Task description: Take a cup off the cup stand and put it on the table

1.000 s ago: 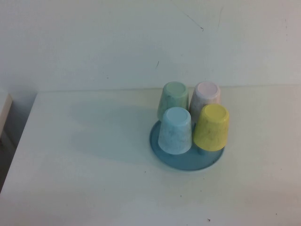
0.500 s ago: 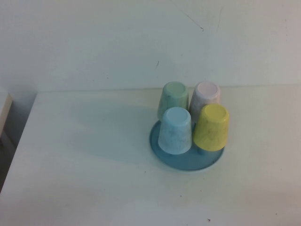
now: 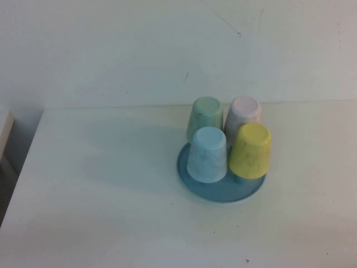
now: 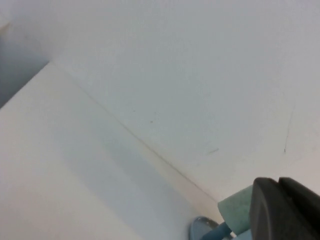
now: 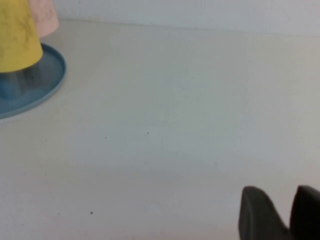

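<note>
The light blue cup (image 3: 207,154) sits upside down on a peg at the front left of the round blue cup stand (image 3: 223,192), on the white table (image 3: 100,184). Neither arm shows in the high view. My left gripper (image 4: 279,200) is shut and empty, raised to the left of the stand, with the pale green cup (image 4: 235,212) just beyond its fingertips. My right gripper (image 5: 282,200) is partly open and empty, low over the table to the right of the stand (image 5: 45,75). The light blue cup just shows at the bottom edge of the left wrist view.
A pale green cup (image 3: 206,117), a pink cup (image 3: 244,114) and a yellow cup (image 3: 251,151) also sit upside down on the stand. The white wall rises behind the table's far edge. The table's left edge is at the far left.
</note>
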You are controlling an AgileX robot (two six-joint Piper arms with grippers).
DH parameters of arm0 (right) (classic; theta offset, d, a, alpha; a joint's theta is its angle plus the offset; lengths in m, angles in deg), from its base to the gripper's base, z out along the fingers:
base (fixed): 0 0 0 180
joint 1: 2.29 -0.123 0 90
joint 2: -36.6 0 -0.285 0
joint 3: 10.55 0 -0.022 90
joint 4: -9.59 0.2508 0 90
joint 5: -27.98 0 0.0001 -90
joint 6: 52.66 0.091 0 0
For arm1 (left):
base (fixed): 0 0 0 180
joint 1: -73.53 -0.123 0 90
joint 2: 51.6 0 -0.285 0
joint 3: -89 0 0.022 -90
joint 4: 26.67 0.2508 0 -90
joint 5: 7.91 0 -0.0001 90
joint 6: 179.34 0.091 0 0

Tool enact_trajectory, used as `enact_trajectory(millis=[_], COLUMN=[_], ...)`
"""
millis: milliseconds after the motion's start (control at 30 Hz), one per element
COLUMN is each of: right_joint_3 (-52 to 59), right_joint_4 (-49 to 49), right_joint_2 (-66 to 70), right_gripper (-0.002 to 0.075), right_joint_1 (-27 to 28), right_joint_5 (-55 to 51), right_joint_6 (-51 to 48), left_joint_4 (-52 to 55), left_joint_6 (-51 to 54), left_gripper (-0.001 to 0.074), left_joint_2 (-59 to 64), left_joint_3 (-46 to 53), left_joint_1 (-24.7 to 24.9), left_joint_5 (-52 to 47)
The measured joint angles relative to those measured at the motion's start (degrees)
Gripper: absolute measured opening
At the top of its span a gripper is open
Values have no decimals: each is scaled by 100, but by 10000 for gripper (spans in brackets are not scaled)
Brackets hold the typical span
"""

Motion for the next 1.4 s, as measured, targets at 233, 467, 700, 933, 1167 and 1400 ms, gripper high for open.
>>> enact_trajectory(millis=[233,467,700,933,1167,1400], right_joint_3=[0,0,0,0,0,0], right_joint_4=[0,0,0,0,0,0], right_joint_2=[0,0,0,0,0,0], right_gripper=[154,154,154,154,154,154], right_joint_1=[0,0,0,0,0,0], right_joint_5=[0,0,0,0,0,0], right_joint_6=[10,10,10,10,10,10], left_joint_4=[1869,2425,2300,3793,4819,4613], left_joint_6=[1438,2768,3268,2563,1575,1420], left_gripper=[-3,-3,-3,-3,26,340], left_joint_2=[1507,3943,6001,7726,8895,10030], left_joint_3=[-2475,-4806,-6102,-7092,-8529,-9953], left_joint_1=[0,0,581,2387,3390,3446], left_joint_5=[-2620,-5706,-5691,-5548,-5920,-6311])
